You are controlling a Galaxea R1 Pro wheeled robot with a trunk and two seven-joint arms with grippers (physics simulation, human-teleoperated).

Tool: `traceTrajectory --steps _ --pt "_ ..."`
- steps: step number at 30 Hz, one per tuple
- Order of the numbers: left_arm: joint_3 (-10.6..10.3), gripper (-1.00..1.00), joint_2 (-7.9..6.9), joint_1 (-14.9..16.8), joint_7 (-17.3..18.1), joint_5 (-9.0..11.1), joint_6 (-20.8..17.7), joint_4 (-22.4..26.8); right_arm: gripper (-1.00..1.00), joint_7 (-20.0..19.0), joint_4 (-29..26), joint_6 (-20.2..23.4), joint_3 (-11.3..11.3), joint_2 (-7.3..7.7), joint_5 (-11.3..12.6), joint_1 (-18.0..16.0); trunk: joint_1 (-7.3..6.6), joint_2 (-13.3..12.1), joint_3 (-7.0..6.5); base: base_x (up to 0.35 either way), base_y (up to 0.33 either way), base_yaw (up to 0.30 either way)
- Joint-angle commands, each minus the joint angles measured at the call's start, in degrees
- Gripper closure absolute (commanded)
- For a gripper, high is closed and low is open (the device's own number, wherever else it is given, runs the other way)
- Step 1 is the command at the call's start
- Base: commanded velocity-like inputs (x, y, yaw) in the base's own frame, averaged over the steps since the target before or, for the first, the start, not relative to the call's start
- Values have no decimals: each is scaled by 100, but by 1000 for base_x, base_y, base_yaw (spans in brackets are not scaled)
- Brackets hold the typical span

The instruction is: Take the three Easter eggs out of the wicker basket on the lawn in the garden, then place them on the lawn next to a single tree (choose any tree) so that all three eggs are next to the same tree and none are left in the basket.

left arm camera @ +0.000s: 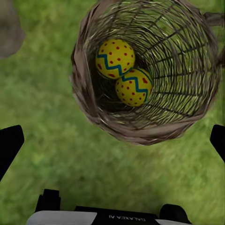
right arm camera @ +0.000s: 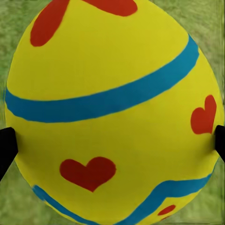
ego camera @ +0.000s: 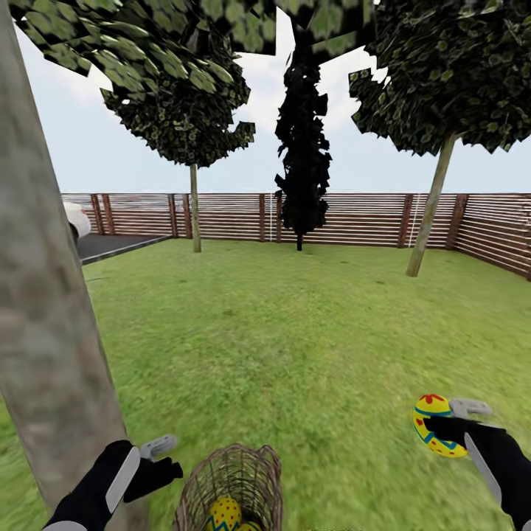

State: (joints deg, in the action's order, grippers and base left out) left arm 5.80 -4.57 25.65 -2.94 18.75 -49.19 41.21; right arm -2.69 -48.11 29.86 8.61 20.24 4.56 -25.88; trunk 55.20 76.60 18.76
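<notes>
The wicker basket (ego camera: 254, 472) stands on the lawn (ego camera: 295, 332) at the head view's bottom centre, close beside the thick grey-brown tree trunk (ego camera: 37, 295). Two yellow eggs (left arm camera: 115, 58) (left arm camera: 133, 86) with red dots and blue-green zigzags lie touching at its bottom (ego camera: 225, 512). My left gripper (ego camera: 168, 457) hangs open just left of the basket rim (left arm camera: 84, 93), above the grass, its fingers (left arm camera: 9, 145) wide apart. To the right, my right gripper (ego camera: 453, 419) is shut on the third egg (ego camera: 428, 435), yellow with red hearts and teal bands (right arm camera: 112, 70), held above the grass.
A brown slatted fence (ego camera: 354, 217) closes the far side of the garden. Two thin-trunked trees (ego camera: 195, 206) (ego camera: 431, 214) and a dark cypress (ego camera: 302, 147) stand before it. A dark paved driveway (ego camera: 110, 245) lies at far left. Open grass stretches between.
</notes>
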Motion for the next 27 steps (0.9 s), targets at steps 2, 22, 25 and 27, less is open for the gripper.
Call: traceTrajectory --steps 2,22,25,27 --pt "9 -100 0 1 -31 50 -29 9 100 37 -6 -103 16 -3 42 -5 0 4 2 0 0 -291" --pt "7 -100 6 1 -31 50 -29 14 100 630 -145 -403 -17 -19 90 -5 0 4 -50 0 0 -291" --pt "1 -100 8 1 -31 50 -29 26 100 635 -146 -394 -17 -22 82 -5 0 4 -57 8 0 -276" --pt "0 -100 9 1 -31 50 -29 27 100 638 -145 -393 -24 -27 62 -5 0 4 -59 161 0 -130"
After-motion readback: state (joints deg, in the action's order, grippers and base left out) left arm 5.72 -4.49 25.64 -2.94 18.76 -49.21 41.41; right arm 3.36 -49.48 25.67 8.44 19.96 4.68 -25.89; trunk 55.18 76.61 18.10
